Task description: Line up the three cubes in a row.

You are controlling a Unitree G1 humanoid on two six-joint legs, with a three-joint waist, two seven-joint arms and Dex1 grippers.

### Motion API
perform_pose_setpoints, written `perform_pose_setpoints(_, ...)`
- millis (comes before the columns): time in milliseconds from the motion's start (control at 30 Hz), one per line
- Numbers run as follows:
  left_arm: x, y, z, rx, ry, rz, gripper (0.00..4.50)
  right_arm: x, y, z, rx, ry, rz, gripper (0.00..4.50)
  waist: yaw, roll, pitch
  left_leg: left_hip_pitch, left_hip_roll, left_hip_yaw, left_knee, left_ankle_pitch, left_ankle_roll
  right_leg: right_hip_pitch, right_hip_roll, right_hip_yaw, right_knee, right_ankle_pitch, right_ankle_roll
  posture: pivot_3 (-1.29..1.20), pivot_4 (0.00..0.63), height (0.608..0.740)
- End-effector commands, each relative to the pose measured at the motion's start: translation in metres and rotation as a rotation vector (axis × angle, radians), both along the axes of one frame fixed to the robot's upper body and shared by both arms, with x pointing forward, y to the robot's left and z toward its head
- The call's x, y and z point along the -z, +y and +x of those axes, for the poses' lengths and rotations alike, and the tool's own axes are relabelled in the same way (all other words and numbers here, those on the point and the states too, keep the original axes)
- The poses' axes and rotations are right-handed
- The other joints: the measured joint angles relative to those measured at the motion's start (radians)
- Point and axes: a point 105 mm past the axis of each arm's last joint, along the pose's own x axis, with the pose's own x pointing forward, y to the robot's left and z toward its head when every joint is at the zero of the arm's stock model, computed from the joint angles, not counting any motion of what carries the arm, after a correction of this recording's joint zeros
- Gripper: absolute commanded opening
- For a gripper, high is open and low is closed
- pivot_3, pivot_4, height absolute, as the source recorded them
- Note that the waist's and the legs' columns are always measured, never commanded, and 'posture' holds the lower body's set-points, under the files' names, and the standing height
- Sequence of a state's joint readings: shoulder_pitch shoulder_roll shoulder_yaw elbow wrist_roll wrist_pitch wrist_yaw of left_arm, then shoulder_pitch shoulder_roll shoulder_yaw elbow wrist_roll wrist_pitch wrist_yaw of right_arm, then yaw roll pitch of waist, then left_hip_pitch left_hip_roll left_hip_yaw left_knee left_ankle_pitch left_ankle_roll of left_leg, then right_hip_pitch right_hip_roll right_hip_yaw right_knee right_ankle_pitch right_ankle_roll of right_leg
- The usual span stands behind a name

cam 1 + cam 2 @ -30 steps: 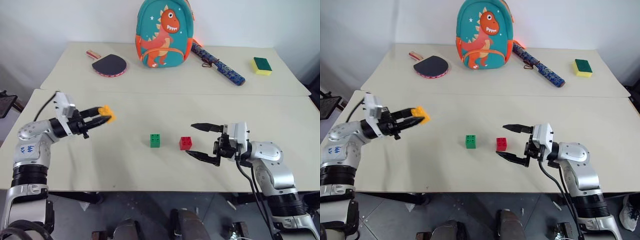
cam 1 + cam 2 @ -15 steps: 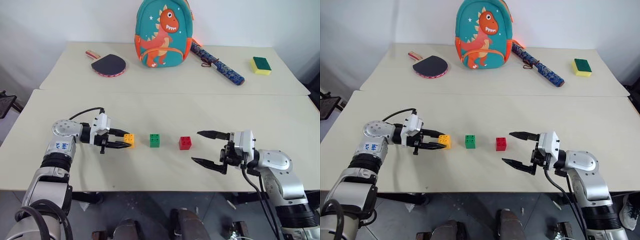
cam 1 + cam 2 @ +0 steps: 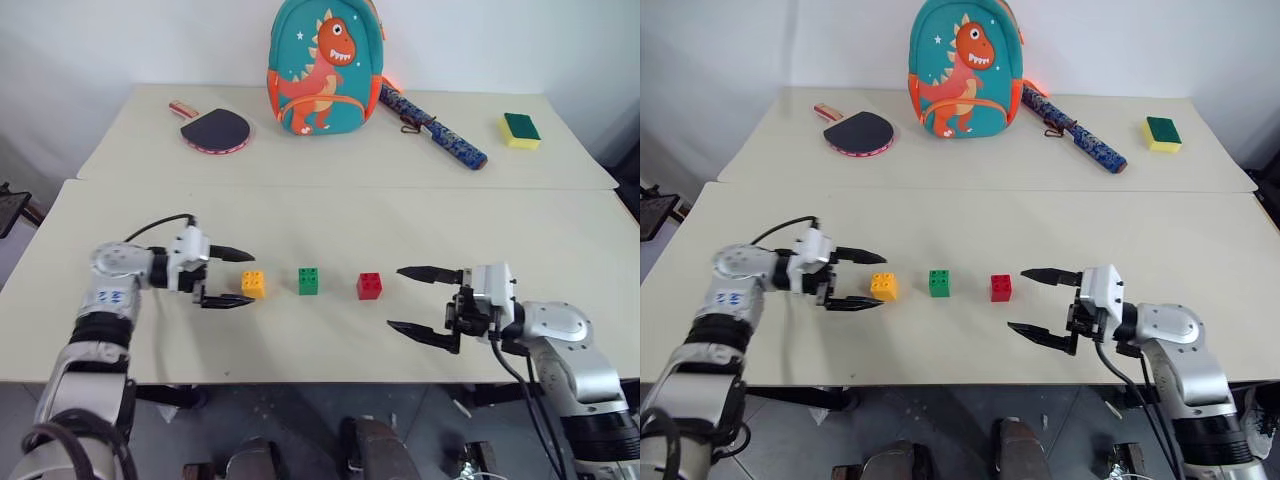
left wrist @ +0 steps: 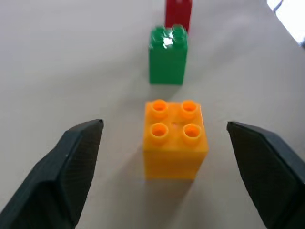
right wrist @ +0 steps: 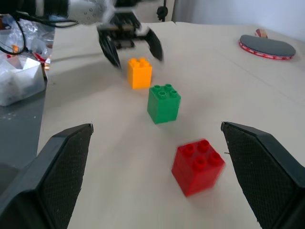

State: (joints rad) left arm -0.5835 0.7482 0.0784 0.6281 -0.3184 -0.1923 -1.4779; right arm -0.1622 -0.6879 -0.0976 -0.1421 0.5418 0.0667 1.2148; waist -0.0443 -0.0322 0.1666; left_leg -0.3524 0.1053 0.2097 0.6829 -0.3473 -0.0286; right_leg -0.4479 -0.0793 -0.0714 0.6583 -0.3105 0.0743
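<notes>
Standing spread wide, the left jaws (image 3: 232,277) frame the orange brick (image 3: 253,284) from the open side, with clear gaps between each finger and the brick, so nothing is pinched. The orange brick sits upright on the near tabletop (image 3: 330,220), studs up. Just beyond it, in a straight line across the tabletop, come the green brick (image 3: 309,280) and then the red brick (image 3: 369,286), each apart from its neighbour by a small gap. On the far side of the red brick the right jaws (image 3: 425,301) are also spread wide, pointing toward the row from the right and holding nothing; they are near the red brick but not touching it. Farther back, on a second tabletop (image 3: 150,150) butted against the first, a teal dinosaur backpack (image 3: 322,65) stands upright in the middle. A paddle (image 3: 214,129) lies to the left of it, a long blue patterned stick (image 3: 432,126) lies slantwise to its right, and a yellow sponge with a green top (image 3: 521,130) rests near the right edge.
</notes>
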Motion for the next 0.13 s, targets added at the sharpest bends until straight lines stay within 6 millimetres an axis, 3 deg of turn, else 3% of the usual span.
perform_pose_setpoints(33,-0.027,0.029,-0.021,-0.139,-0.072,-0.034,4.28,-0.021,-0.016,-0.006,-0.02,-0.054,-0.064,4.5,-0.002,0.001,0.001,0.0,0.0,-0.003,0.0,0.0,0.0,0.0,0.0,0.0,0.0,0.0,0.0,0.0,0.15,0.74)
perform_pose_setpoints(133,-0.031,0.042,-0.039,-0.194,-0.067,-0.025,4.28,-0.033,-0.024,-0.003,-0.019,-0.063,-0.09,4.5,0.004,0.001,0.001,0.0,0.0,-0.005,0.002,0.0,0.0,0.0,0.0,0.0,-0.001,0.0,0.0,0.0,0.15,0.74)
